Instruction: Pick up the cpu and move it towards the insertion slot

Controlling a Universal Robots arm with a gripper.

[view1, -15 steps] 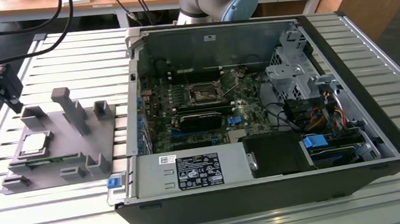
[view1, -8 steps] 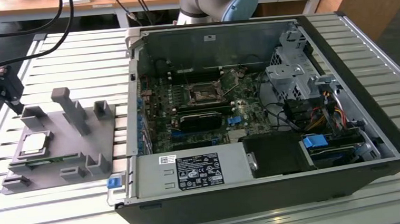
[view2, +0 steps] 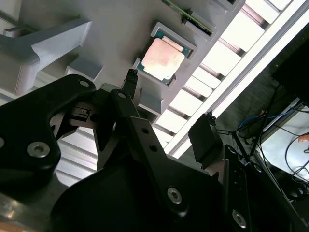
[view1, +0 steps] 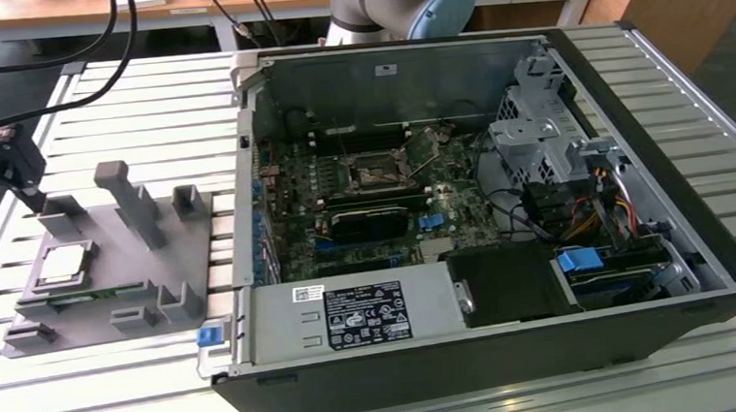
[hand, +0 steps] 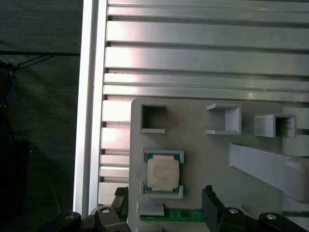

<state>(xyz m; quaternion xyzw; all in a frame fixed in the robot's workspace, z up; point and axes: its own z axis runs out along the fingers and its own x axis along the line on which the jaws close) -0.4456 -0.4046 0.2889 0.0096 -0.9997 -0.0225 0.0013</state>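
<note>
Pick step: gripper (hand: 164, 191) was open, hovering over the cpu (hand: 163, 175), seated in grey fixture (hand: 203, 154). Grasp likely needed jaws centred on 2 opposite edges.

The cpu (view1: 64, 263) is a small, flat, square chip with a shiny silver-grey metal top and a thin greenish rim. It lies flat, top up, seated squarely in a shallow framed recess of the grey plastic fixture (view1: 91, 235) at the exterior view's left. The insertion slot (view1: 375, 171) is a small square dark socket in a silver metal frame. It sits on the green motherboard (view1: 294, 221) inside the open black computer case (view1: 483, 363), well apart from the cpu.
</note>
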